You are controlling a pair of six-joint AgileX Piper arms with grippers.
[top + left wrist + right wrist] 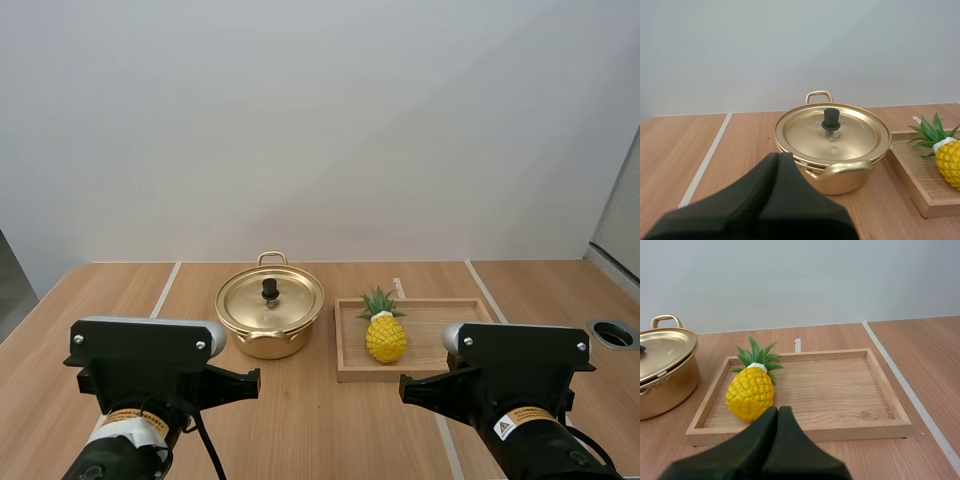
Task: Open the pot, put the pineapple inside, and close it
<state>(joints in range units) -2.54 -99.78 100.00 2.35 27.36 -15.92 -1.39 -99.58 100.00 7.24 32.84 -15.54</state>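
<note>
A gold pot (270, 318) stands mid-table with its lid (832, 133) on, a black knob (830, 119) at the lid's centre. To its right a yellow pineapple (385, 333) with green leaves lies at the left end of a wooden tray (455, 325). My left gripper (778, 157) is shut, its fingers together as one dark wedge just short of the pot's near handle. My right gripper (777, 412) is shut too, its tip near the tray's front rim (850, 430), just in front of the pineapple (750, 392).
Both arm bases (150, 375) (520, 385) sit at the near edge of the wooden table. A round hole (613, 334) lies in the tabletop at the far right. White lines (165, 290) cross the table. Bare wood surrounds the pot and tray.
</note>
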